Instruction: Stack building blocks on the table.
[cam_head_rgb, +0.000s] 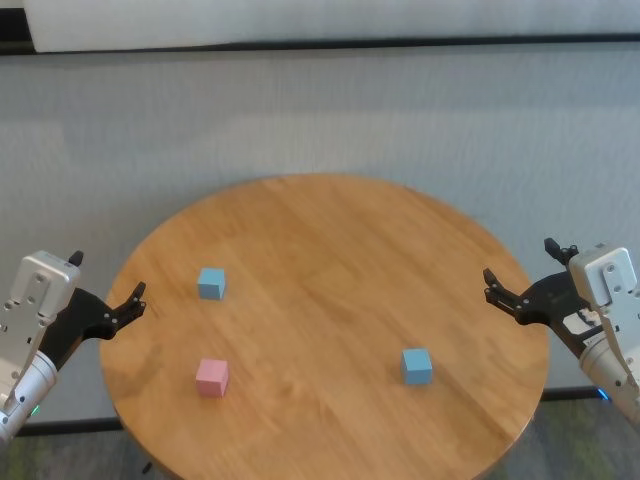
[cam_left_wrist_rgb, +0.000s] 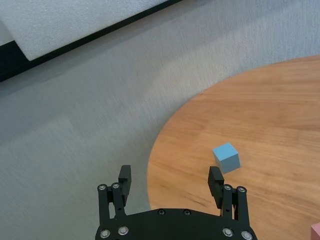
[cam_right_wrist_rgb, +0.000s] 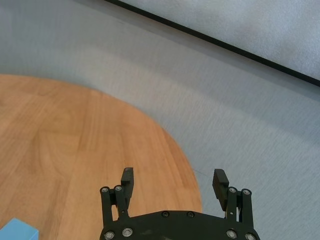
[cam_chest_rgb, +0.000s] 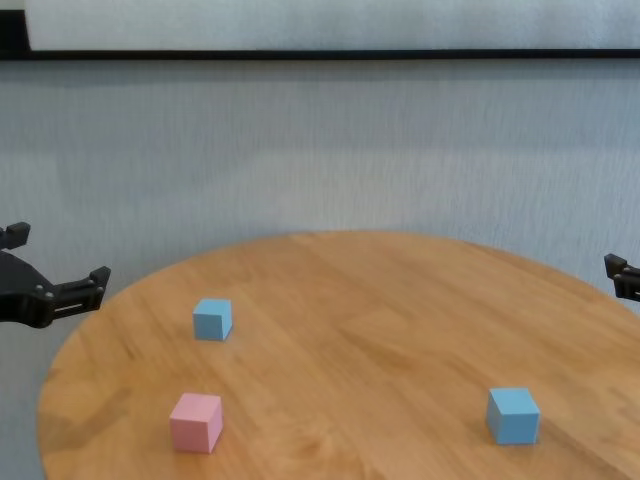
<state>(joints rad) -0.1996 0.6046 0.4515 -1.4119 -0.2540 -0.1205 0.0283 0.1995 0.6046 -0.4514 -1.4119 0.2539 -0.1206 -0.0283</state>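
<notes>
You're looking at three blocks sitting apart on the table (cam_head_rgb: 330, 240), none stacked. One blue block (cam_head_rgb: 211, 283) is lying on the left side, the pink block (cam_head_rgb: 211, 377) is sitting nearer on that same left side, and the second blue block (cam_head_rgb: 416, 365) is resting near right. Left gripper (cam_head_rgb: 108, 290) is hovering at the table's left edge, fingers spread, holding nothing. Right gripper (cam_head_rgb: 520, 275) is hanging at the right edge, fingers spread too, empty.
</notes>
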